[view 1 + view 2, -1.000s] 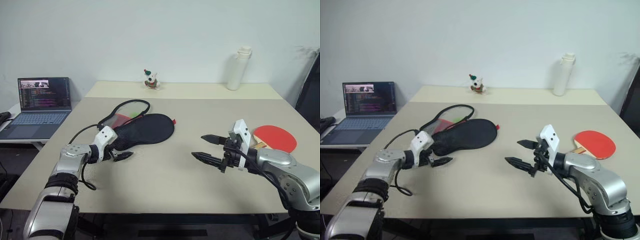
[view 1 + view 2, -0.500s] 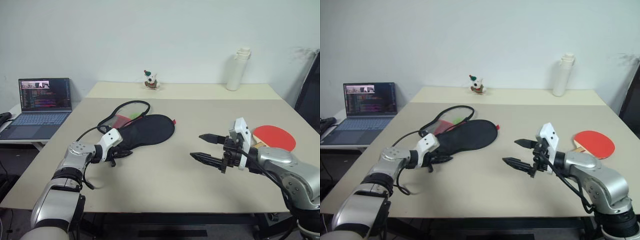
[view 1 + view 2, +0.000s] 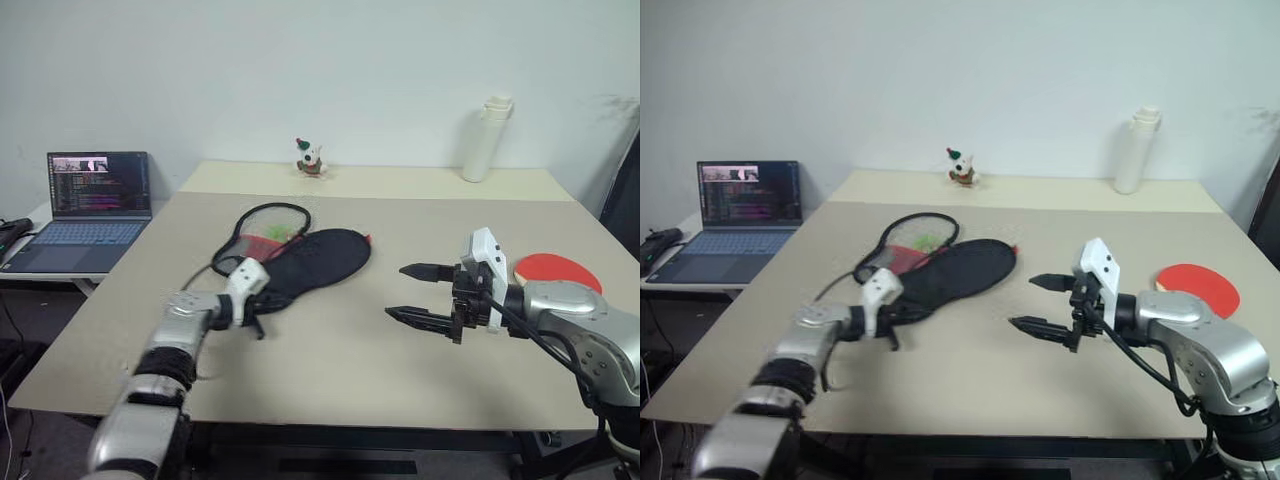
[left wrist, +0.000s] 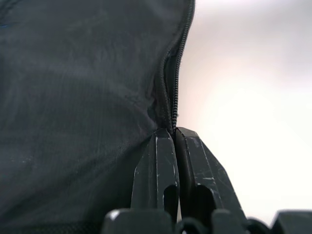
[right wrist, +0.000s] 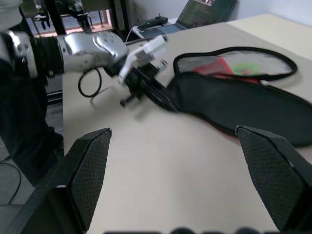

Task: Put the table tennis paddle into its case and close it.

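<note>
Reaching low, the left gripper [image 4: 173, 139] pinches the case [image 3: 318, 259] edge.

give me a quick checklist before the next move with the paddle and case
1. Left end effector shut on the case edge by the zip: ok.
2. Case unzipped, mesh flap folded back: ok.
3. Right end effector open, holding nothing: ok.
4. Table tennis paddle lying flat on the table, behind the right arm: ok.
5. Paddle in the case: not ok.
6. Left grip firm enough to hold the case: cannot tell.
</note>
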Available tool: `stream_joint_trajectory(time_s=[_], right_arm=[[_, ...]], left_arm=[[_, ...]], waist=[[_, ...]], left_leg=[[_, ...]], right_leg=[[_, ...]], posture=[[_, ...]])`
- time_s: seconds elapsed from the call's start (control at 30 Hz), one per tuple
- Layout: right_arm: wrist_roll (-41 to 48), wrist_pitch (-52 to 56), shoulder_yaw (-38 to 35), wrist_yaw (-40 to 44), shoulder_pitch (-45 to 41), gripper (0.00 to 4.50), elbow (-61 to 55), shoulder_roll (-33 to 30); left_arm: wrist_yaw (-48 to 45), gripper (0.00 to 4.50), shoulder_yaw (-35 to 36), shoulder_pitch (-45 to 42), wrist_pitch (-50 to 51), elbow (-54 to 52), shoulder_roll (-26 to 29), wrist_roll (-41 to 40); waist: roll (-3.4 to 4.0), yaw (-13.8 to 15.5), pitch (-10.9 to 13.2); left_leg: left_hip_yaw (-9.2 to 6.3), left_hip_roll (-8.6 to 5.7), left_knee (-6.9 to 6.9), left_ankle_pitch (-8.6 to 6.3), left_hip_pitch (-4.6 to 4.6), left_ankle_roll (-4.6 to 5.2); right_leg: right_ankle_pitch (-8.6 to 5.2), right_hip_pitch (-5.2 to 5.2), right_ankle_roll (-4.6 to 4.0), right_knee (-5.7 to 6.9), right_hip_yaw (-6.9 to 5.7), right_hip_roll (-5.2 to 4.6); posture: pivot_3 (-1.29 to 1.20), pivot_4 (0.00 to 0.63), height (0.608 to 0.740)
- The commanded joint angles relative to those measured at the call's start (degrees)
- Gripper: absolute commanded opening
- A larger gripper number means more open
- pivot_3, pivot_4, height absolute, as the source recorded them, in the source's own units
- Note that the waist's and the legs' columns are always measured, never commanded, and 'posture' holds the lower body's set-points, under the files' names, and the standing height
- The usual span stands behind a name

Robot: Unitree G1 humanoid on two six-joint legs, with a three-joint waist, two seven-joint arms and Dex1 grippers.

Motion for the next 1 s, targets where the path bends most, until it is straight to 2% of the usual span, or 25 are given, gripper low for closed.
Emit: stream_joint_trajectory(time_s=[0.03, 0.13, 0.27, 0.37, 0.47, 0.57, 0.73, 0.8, 0.9, 1.0], right_arm=[[0.56, -1.35, -3.45, 0.9, 0.9, 4.5, -0.51, -1.72], [0.66, -1.48, -4.52, 1.52, 2.29, 4.5, -0.62, -2.85], [0.75, -1.37, -5.61, 1.64, 3.23, 4.5, -0.71, -3.8], [1.45, -0.39, -6.58, 0.54, 3.55, 4.5, -1.04, -3.7], [2.61, 1.24, -7.37, -1.37, 3.62, 4.5, -1.27, -2.82], [2.6, 3.96, -7.78, -6.85, 2.61, 4.5, -0.23, -0.88], [4.22, 13.83, -8.82, -17.84, -0.21, 4.5, 1.59, 3.34], [4.67, 16.07, -8.58, -20.18, -1.24, 4.5, 1.71, 5.09], [2.18, 19.43, -6.28, -27.2, -2.53, 4.5, 3.69, 10.87], [-0.96, 20.76, -4.31, -32.92, -3.53, 4.5, 7.59, 17.0]], left_arm=[[4.69, 0.05, -0.92, 1.23, 11.86, -15.2, -4.1, -3.51], [9.58, 0.05, -2.05, 2.12, 19.11, -21.11, -9.16, -4.32], [15.71, 0.05, -2.12, 0.96, 22.78, -21.25, -14.01, -4.15], [17.41, 0.78, -2.72, 0.58, 22.95, -20.73, -15.76, -4.11], [17.71, 1.83, -2.6, 1.27, 23.2, -22.44, -15.45, -4.54], [11.98, 2.89, -2.1, 3.22, 26.23, -28.74, -12.22, -8.83], [2.3, 2.89, -0.78, 7.85, 29.08, -38.56, -1.47, -15.11], [1.23, 2.89, 1.21, 8.91, 28.23, -39.0, 1.66, -16.34], [0.36, 2.89, 7.37, 10.5, 24.79, -36.63, 7.62, -17.48], [-0.44, 2.89, 9.53, 12.26, 22.65, -36.64, 11.43, -17.66]], waist=[[-0.02, -0.06, 0.01], [-0.02, -0.05, 0.01], [-0.02, -0.61, 0.01], [-0.02, -0.8, 0.01], [-0.02, -0.82, 0.01], [-0.02, -0.87, 0.01], [0.0, -1.11, 0.0], [0.01, -0.99, 0.0], [-0.01, -1.18, 0.01], [0.0, -1.14, 0.0]], left_leg=[[0.0, 0.0, 0.0, 0.0, 0.0, 0.0], [-0.05, 0.04, 0.0, 0.0, 0.05, 0.0], [-0.04, 0.05, 0.0, 0.01, 0.11, 0.01], [-0.02, 0.08, -0.01, 0.01, 0.14, 0.0], [-0.02, 0.09, -0.02, 0.01, 0.15, 0.0], [-0.01, 0.1, -0.02, 0.0, 0.14, 0.0], [0.0, 0.15, -0.08, 0.01, 0.16, -0.01], [-0.02, 0.14, -0.09, 0.01, 0.17, -0.01], [0.0, 0.15, -0.07, 0.01, 0.16, -0.01], [0.0, 0.16, -0.1, 0.01, 0.15, -0.01]], right_leg=[[0.0, -0.01, 0.0, 0.0, 0.01, 0.0], [-0.01, 0.01, 0.02, 0.04, -0.01, 0.07], [-0.16, 0.03, 0.26, 0.07, 0.02, 0.15], [-0.16, 0.03, 0.26, 0.09, 0.05, 0.18], [-0.16, 0.03, 0.25, 0.09, 0.05, 0.21], [-0.15, 0.03, 0.24, 0.08, 0.07, 0.2], [-0.02, 0.0, -0.06, 0.1, 0.09, 0.19], [-0.04, 0.0, -0.08, 0.1, 0.06, 0.19], [-0.05, 0.0, -0.06, 0.09, 0.07, 0.2], [-0.05, -0.03, -0.07, 0.08, 0.06, 0.2]], posture=[[0.0, 0.15, 0.74], [0.0, 0.15, 0.74], [0.0, 0.15, 0.74], [0.0, 0.15, 0.74], [0.0, 0.15, 0.74], [0.0, 0.15, 0.74], [0.0, 0.15, 0.74], [0.0, 0.15, 0.74], [0.0, 0.15, 0.74], [0.0, 0.15, 0.74]])
